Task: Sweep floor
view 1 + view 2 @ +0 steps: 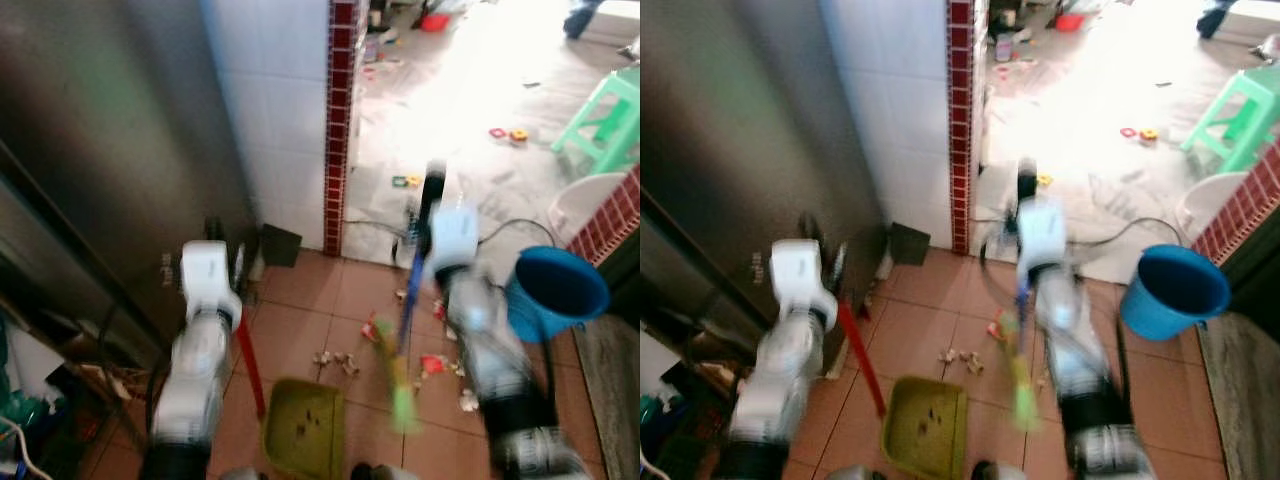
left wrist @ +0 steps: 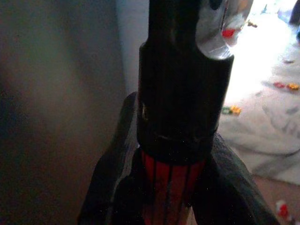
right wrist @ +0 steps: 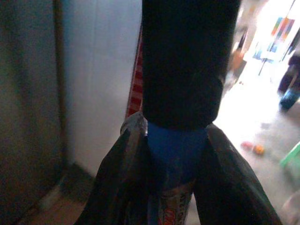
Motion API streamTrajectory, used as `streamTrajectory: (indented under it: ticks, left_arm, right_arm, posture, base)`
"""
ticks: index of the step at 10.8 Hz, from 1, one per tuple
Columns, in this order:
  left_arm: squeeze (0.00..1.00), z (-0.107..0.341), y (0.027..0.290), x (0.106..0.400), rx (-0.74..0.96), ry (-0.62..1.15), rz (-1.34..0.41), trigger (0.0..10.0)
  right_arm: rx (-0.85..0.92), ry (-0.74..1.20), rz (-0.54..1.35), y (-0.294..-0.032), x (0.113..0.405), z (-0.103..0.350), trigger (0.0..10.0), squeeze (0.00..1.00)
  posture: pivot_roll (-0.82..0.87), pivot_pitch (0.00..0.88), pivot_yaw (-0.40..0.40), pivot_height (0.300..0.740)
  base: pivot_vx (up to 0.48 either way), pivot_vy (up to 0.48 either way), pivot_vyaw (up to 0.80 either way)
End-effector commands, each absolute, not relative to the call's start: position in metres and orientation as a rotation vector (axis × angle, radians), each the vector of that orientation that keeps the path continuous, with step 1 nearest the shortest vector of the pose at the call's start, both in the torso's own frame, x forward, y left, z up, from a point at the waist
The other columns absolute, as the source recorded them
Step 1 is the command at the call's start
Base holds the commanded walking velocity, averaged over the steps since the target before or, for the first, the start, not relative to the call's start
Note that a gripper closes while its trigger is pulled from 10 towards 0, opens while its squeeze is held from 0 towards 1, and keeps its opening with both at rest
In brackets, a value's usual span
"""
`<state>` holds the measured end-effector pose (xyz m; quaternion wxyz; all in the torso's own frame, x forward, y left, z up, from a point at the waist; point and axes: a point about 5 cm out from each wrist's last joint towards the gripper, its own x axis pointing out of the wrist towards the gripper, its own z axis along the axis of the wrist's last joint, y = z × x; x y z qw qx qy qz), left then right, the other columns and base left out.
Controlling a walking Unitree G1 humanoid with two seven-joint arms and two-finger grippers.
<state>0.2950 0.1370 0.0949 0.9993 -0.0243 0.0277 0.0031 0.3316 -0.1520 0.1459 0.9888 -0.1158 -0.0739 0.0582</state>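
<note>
My left gripper (image 2: 171,187) is shut on the red handle (image 1: 250,365) of an olive-green dustpan (image 1: 305,425) that rests on the brown tiles before me. My right gripper (image 3: 176,180) is shut on the blue broom handle (image 1: 410,300), just below its black top end. The broom's green bristles (image 1: 400,395) hang near the floor to the right of the dustpan. Scraps of litter (image 1: 335,360) lie on the tiles between the bristles and the pan, with more litter (image 1: 435,365) to the right. Both eye views are blurred.
A steel cabinet (image 1: 100,150) stands close on the left, and a white tiled wall with a red-tile edge (image 1: 340,120) is ahead. A blue bucket (image 1: 555,290) stands at the right and a green stool (image 1: 605,120) beyond it. Small toys (image 1: 508,133) dot the bright far floor.
</note>
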Motion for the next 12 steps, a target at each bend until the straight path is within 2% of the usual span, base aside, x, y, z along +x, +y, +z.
streamTrajectory:
  ticks: [1,2,4,8,10,12]
  left_arm:
    - [0.0,0.099,0.146,0.298,-0.073,0.018,0.041,10.0]
    - [0.0,0.101,0.144,0.298,-0.072,0.019,0.034,10.0]
    - [0.0,0.094,0.142,0.293,-0.072,0.035,0.044,10.0]
    - [0.0,0.093,0.139,0.298,-0.096,0.034,0.048,10.0]
    - [0.0,0.089,0.133,0.293,-0.113,0.047,0.056,10.0]
    - [0.0,0.084,0.135,0.29,-0.108,0.057,0.073,10.0]
  right_arm:
    - [-0.253,-0.205,0.125,-0.151,0.333,0.155,10.0,0.0]
    - [-0.226,-0.187,0.103,-0.155,0.334,0.152,10.0,0.0]
    - [-0.221,-0.154,0.206,-0.137,0.336,0.139,10.0,0.0]
    - [-0.139,-0.123,0.215,-0.11,0.335,0.123,10.0,0.0]
    - [-0.178,-0.128,0.235,-0.124,0.335,0.127,10.0,0.0]
    - [-0.205,-0.142,0.221,-0.135,0.338,0.132,10.0,0.0]
  posture:
    - [-0.09,0.0,0.054,0.74]
    - [-0.07,0.0,0.029,0.74]
    - [-0.04,0.0,-0.016,0.74]
    - [-0.03,0.0,-0.022,0.74]
    - [-0.05,0.0,-0.065,0.74]
    - [-0.07,0.0,-0.064,0.74]
  base:
    - [0.0,0.0,0.0]
    - [0.0,0.0,0.0]
    - [0.0,0.0,0.0]
    - [0.0,0.0,0.0]
    - [0.0,0.0,0.0]
    - [0.0,0.0,0.0]
